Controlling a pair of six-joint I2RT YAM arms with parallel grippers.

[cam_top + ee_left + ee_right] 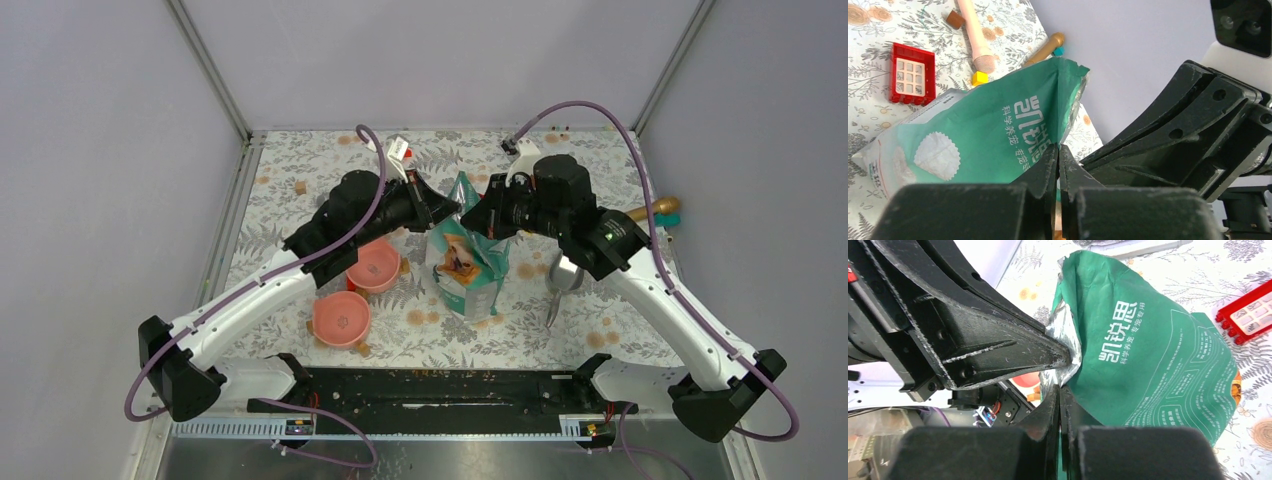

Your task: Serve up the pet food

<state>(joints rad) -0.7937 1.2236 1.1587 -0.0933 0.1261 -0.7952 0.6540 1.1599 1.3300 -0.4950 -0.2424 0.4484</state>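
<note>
The teal-green and silver pet food pouch stands in the middle of the table, dog picture facing the camera. My left gripper is shut on the pouch's top edge from the left; in the left wrist view the pouch fills the frame beyond the closed gripper. My right gripper is shut on the same top edge from the right; in the right wrist view the pouch sits past the closed gripper. No kibble is visible. Two empty pink bowls lie left of the pouch.
A metal scoop lies right of the pouch. A gold-handled tool is at the right edge. A red toy window block, a pink stick and small loose blocks lie on the floral cloth.
</note>
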